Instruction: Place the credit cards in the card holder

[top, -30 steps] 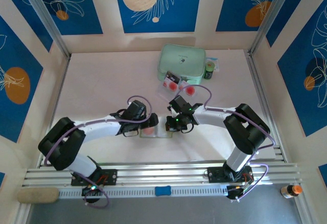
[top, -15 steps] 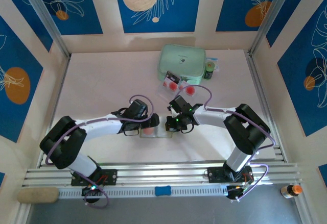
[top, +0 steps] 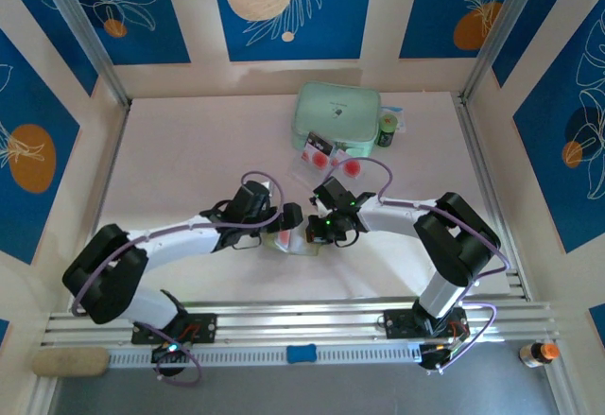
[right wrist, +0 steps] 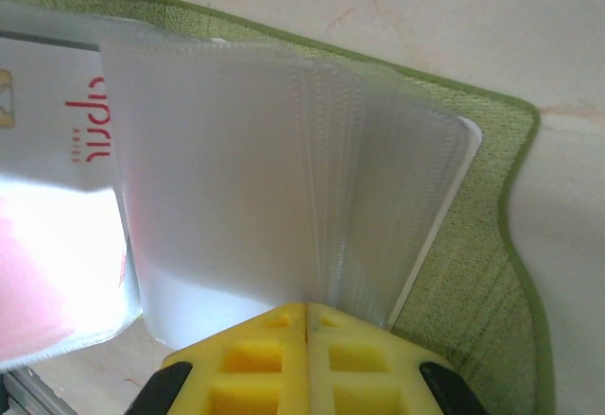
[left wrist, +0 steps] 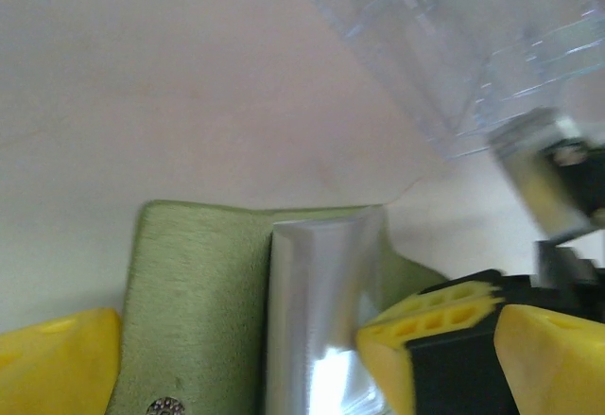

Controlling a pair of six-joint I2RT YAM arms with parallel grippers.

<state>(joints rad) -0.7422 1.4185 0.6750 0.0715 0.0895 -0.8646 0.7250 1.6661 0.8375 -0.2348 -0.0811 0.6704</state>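
Observation:
The olive-green card holder (right wrist: 473, 273) lies open on the table with its clear sleeves (right wrist: 284, 179) fanned upward. My right gripper (right wrist: 307, 339) is shut on the lower edge of those sleeves. One sleeve at the left holds a pale credit card (right wrist: 57, 198) with red print. My left gripper (left wrist: 246, 368) is open and straddles the holder's green cover (left wrist: 198, 311) and clear sleeves (left wrist: 321, 311). From above, the left gripper (top: 286, 221) and right gripper (top: 317, 230) meet near the table's front centre. Two loose credit cards (top: 319, 155) lie behind them.
A clear plastic tray (left wrist: 454, 46) sits just beyond the holder. A mint-green zip case (top: 337, 115) stands at the back with a small dark bottle (top: 387, 131) on its right. Walls close in the table's sides and back.
My left arm has reached to the right, bringing its open gripper over the holder beside the right gripper. The right arm has not moved.

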